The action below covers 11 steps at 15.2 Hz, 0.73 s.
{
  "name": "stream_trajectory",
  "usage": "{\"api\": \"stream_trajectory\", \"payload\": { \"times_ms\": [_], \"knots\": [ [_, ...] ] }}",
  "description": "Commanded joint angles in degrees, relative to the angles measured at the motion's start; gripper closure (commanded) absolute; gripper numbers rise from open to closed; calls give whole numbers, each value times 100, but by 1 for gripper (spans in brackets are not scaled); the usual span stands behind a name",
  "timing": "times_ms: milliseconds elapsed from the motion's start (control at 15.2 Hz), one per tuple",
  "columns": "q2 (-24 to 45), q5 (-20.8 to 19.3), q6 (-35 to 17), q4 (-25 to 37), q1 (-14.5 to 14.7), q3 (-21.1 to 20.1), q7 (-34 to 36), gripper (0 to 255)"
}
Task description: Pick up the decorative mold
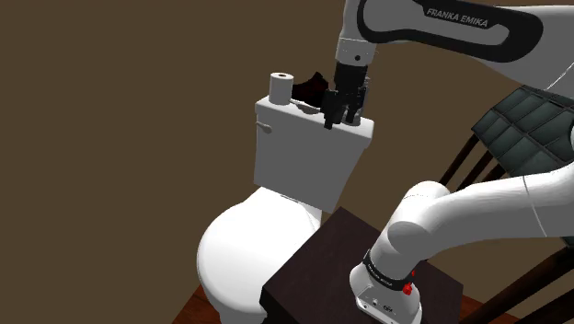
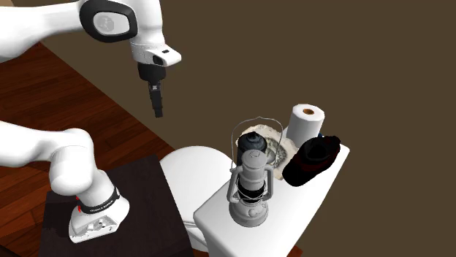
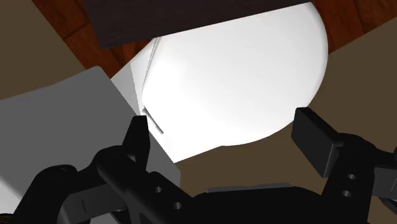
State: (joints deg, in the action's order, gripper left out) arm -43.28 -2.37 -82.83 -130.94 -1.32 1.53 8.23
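The decorative mold is a round, pale, ridged piece on the toilet tank lid, half hidden behind a lantern. My black gripper hangs in the air above the toilet seat, well off the mold toward the second exterior view's left. In the shoulder view the gripper overlaps the tank's top edge. From the wrist, the fingers stand wide apart with nothing between them; the gripper looks down on the white toilet lid and the tank front.
A toilet paper roll and a black shoe-like object also sit on the tank lid near the mold. The dark stand is beside the bowl. A chair with a dark cushion stands at the shoulder view's right.
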Motion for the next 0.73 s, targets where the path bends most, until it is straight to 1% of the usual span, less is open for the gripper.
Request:
{"api": "stream_trajectory", "payload": {
  "times_ms": [0,330,660],
  "knots": [
    [0,0,0,0,0,0,0,0],
    [654,-928,-803,47,-66,-143,-321,0],
    [1363,-1892,-1580,206,-195,-292,-461,0]
  ]
}}
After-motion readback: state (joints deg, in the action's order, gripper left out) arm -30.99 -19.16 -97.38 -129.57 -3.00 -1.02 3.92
